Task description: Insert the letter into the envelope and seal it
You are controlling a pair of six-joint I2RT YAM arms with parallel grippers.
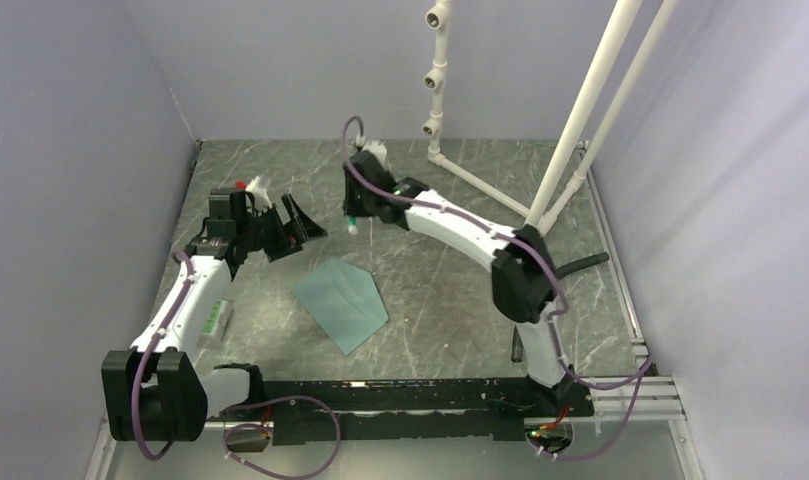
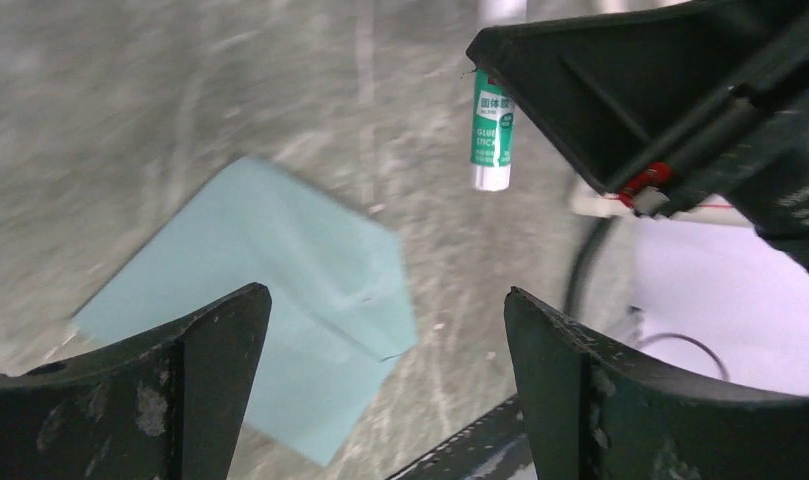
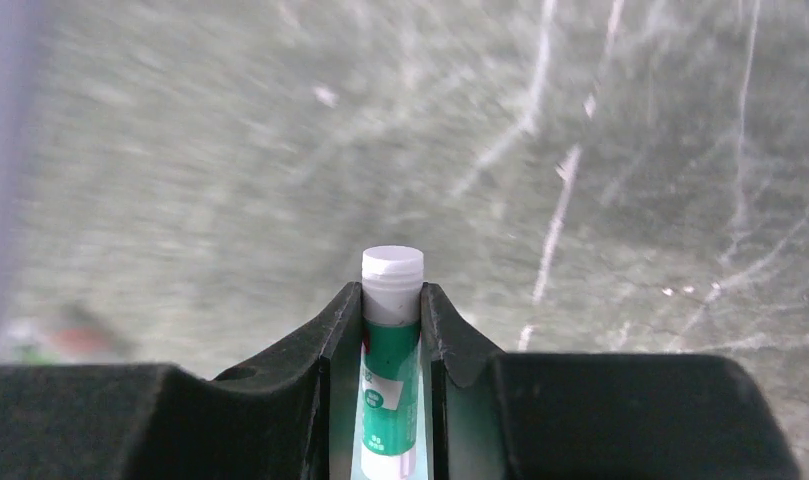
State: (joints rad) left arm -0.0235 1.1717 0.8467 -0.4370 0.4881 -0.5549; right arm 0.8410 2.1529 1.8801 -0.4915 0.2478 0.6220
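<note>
The teal envelope (image 1: 340,302) lies flat on the dark marbled table, between the two arms; the left wrist view shows the envelope (image 2: 270,260) with a fold line across it. The letter is hidden or out of view. My right gripper (image 1: 355,215) hangs above the table beyond the envelope, shut on a green-and-white glue stick (image 3: 391,350) whose white end pokes out past the fingertips. The same glue stick (image 2: 491,130) points down in the left wrist view. My left gripper (image 1: 290,225) is raised left of it, wide open and holding nothing, as its own view (image 2: 385,293) confirms.
A small green-and-white packet (image 1: 213,322) lies by the left arm's lower link. A white pipe frame (image 1: 580,110) stands at the back right. Grey walls close in the left and right sides. A black rail (image 1: 400,395) runs along the near edge.
</note>
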